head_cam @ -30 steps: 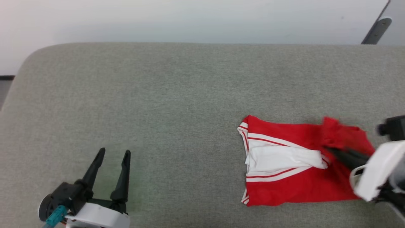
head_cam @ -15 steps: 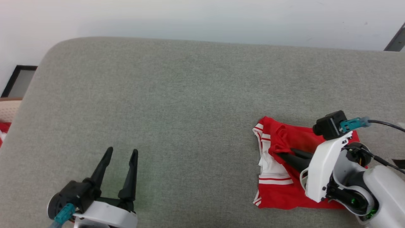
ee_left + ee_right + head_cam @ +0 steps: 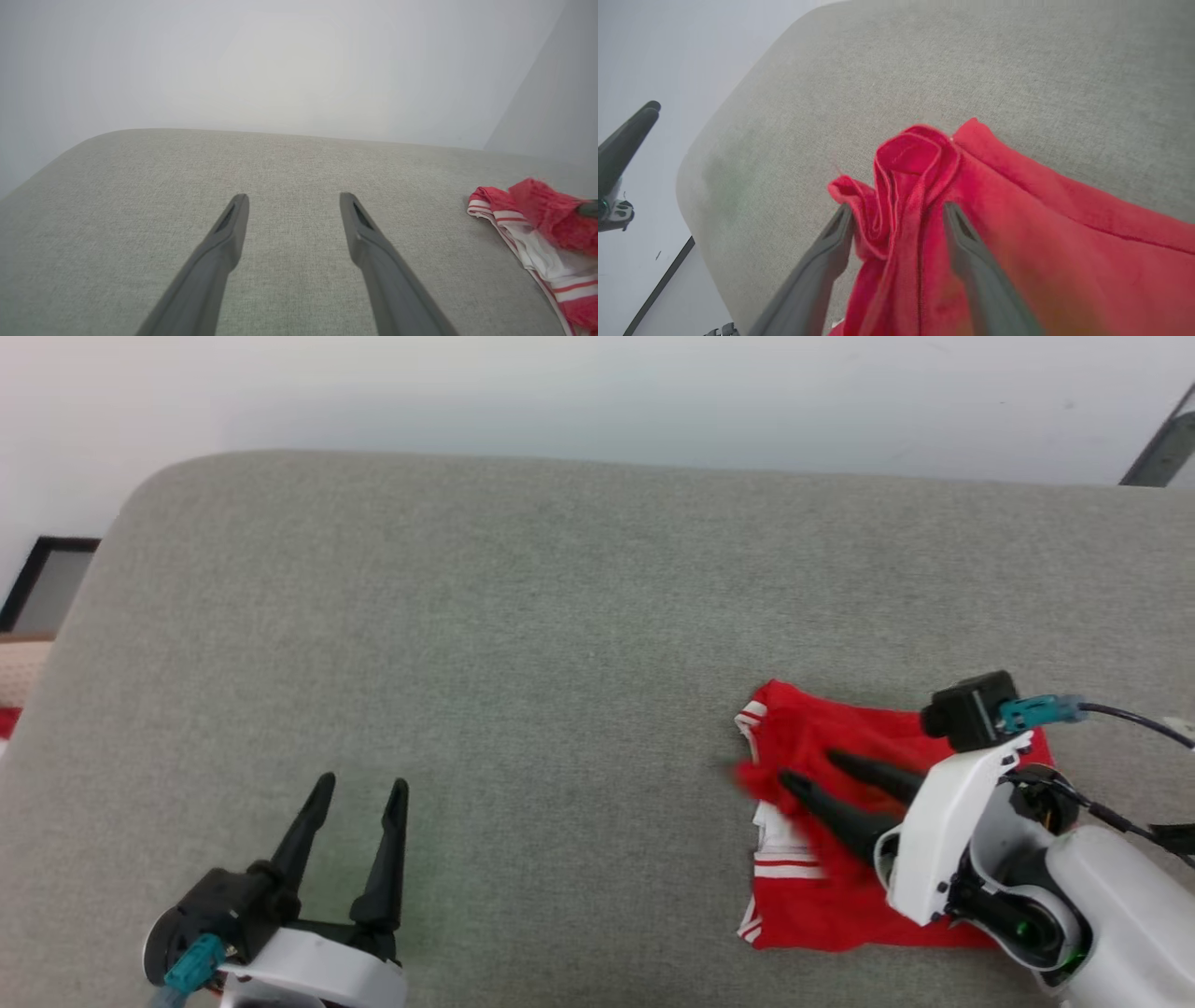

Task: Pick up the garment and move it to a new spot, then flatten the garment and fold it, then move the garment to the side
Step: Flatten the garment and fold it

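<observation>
Where garment (image 3: 803, 919) bunches, right pincer (image 3: 811, 768) straddles red fold, jaws apart.

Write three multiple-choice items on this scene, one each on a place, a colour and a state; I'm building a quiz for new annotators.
1. Where on the grey cushion does the T-shirt lie?
A. far left
B. right side
C. middle of the far edge

2. What colours is the T-shirt's striped trim?
A. blue and white
B. white and red
C. black and yellow

3. How do the left gripper's fingers stand?
A. shut on the T-shirt
B. shut, empty
C. apart, empty

Answers: B, it lies at the head view's right, under the right gripper; B, white bands with red lines edge its left side; C, bare cushion shows between the fingers.
</observation>
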Motion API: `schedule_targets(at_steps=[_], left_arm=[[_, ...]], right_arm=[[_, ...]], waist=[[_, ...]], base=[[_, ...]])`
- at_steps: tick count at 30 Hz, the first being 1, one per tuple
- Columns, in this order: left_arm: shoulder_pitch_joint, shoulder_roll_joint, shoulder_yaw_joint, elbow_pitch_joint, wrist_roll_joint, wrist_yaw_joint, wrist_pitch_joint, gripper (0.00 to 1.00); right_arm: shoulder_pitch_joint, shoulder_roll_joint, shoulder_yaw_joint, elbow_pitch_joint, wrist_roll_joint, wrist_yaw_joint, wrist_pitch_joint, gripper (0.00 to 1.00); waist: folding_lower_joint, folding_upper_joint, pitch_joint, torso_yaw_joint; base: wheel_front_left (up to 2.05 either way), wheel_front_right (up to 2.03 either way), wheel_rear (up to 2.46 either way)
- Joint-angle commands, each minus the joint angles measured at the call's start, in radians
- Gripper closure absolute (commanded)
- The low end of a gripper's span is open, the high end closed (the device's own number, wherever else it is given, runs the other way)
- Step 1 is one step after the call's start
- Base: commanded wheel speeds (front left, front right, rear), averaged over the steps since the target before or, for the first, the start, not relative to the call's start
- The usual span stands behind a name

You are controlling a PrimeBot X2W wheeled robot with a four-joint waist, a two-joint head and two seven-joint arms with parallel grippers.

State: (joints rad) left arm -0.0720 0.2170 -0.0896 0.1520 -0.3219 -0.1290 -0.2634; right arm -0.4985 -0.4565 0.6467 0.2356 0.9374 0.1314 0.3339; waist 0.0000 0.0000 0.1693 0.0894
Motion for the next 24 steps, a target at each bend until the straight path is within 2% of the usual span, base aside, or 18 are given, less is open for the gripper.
schedule_targets(at_steps=[1, 6, 10, 13, 17, 18, 21, 24], left_arm=[[0.002, 0.003, 0.001, 0.005, -0.005, -0.002, -0.001, 0.00], [0.015, 0.003, -0.001, 0.011, -0.007, -0.002, -0.001, 0.00], [0.019, 0.004, -0.008, 0.019, -0.010, -0.002, -0.001, 0.00], [0.022, 0.006, -0.012, 0.038, -0.015, -0.002, -0.001, 0.00], [0.023, 0.005, -0.001, 0.055, -0.018, -0.002, -0.001, 0.00], [0.023, 0.005, -0.001, 0.055, -0.018, -0.002, -0.001, 0.00], [0.023, 0.003, 0.011, 0.072, -0.019, -0.002, -0.001, 0.00], [0.030, -0.006, 0.036, 0.077, -0.006, -0.002, -0.001, 0.00]], right_arm=[[-0.006, -0.012, -0.008, 0.006, 0.019, -0.002, -0.017, 0.00], [-0.002, -0.045, -0.023, 0.015, 0.051, -0.002, -0.070, 0.00], [0.007, -0.078, -0.017, 0.037, 0.029, -0.002, -0.130, 0.00], [0.027, -0.096, -0.022, 0.094, 0.015, -0.002, -0.262, 0.00], [0.042, -0.083, -0.041, 0.181, 0.000, -0.002, -0.431, 0.00], [0.042, -0.083, -0.041, 0.181, 0.000, -0.002, -0.431, 0.00], [0.043, -0.067, -0.048, 0.243, -0.032, -0.002, -0.544, 0.00], [0.056, -0.038, -0.078, 0.265, -0.059, -0.002, -0.591, 0.00]], waist=[[0.0000, 0.0000, -0.015, -0.019], [0.0000, 0.0000, -0.039, -0.050], [0.0000, 0.0000, -0.050, -0.066], [0.0000, 0.0000, -0.063, -0.087], [0.0000, 0.0000, -0.081, -0.108], [0.0000, 0.0000, -0.081, -0.108], [0.0000, 0.0000, -0.097, -0.120], [0.0000, 0.0000, -0.118, -0.129]], base=[[0.00, 0.00, 0.00], [0.00, 0.00, 0.00], [0.00, 0.00, 0.00], [0.00, 0.00, 0.00], [0.00, 0.00, 0.00], [0.00, 0.00, 0.00], [0.00, 0.00, 0.00], [0.00, 0.00, 0.00]])
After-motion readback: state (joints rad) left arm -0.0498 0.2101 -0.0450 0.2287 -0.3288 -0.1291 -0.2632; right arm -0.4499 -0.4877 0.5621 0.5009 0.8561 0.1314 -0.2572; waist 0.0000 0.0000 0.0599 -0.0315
